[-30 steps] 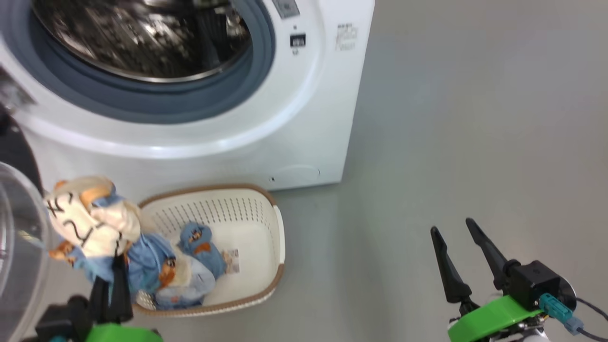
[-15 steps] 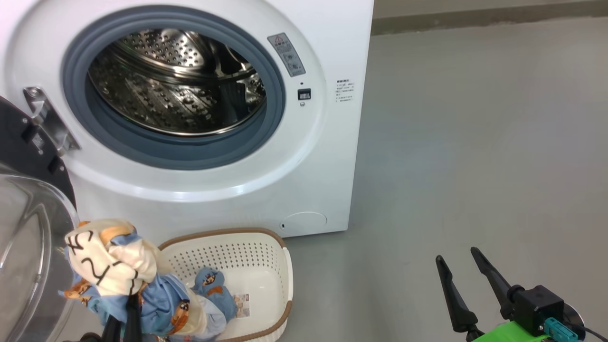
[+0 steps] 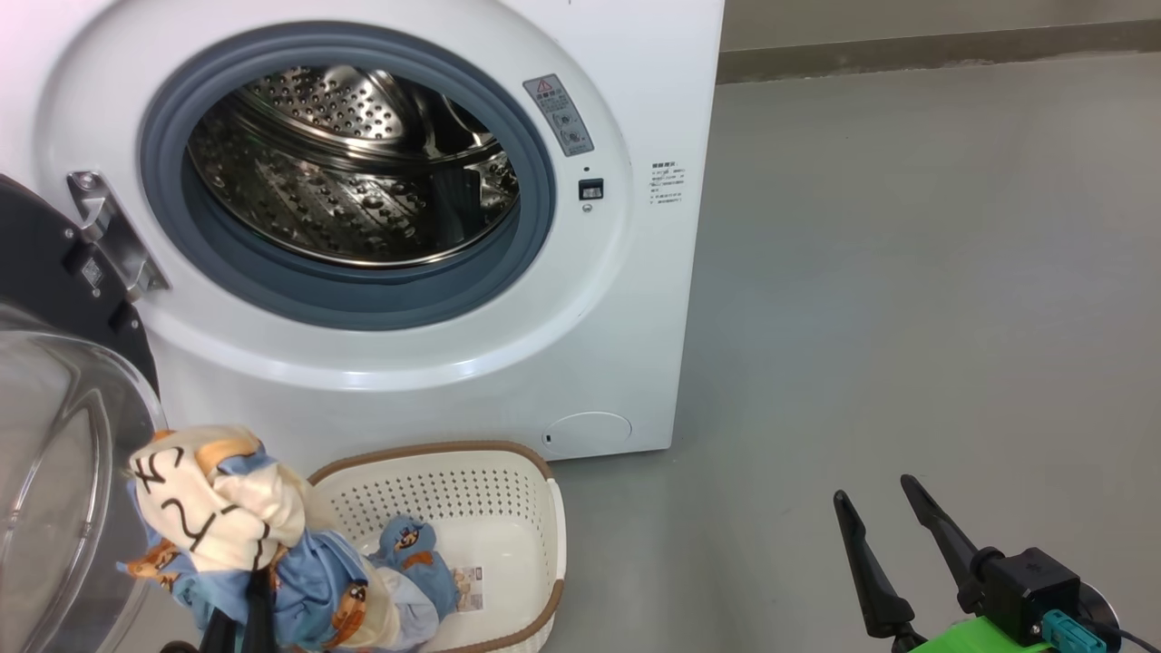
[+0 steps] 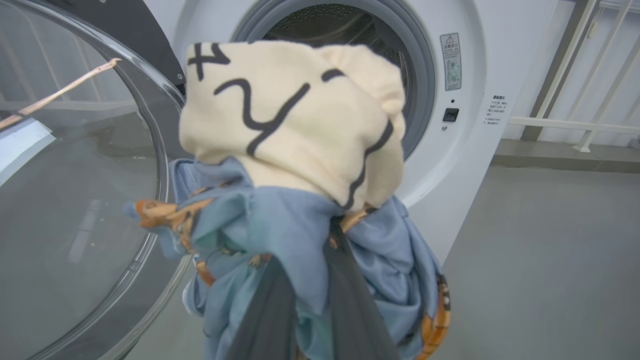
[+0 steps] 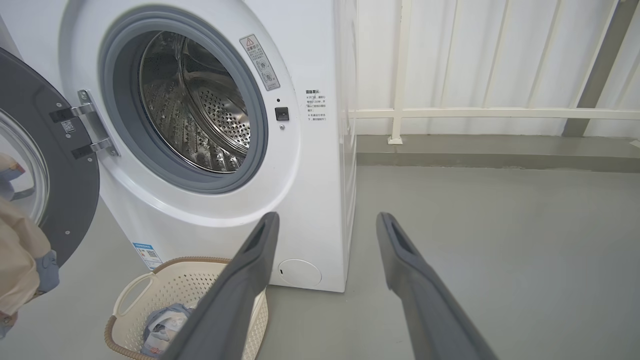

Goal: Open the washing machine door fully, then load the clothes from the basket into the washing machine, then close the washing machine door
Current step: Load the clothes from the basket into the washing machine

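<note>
Mouth of the washing machine (image 3: 354,181) lay up-right of the left gripper (image 3: 243,617), which pinched the clothes (image 3: 218,508) lower left; right gripper (image 3: 873,488) stood spread.

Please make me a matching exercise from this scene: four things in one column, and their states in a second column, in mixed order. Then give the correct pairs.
1. washing machine door
2. bundle with the cream patch
3. second blue bundle
4. right gripper

A. lies in the basket
B. open, holding nothing
C. swung open beside the washing machine
D. clamped in the left gripper

Pairs: 1-C, 2-D, 3-A, 4-B.
</note>
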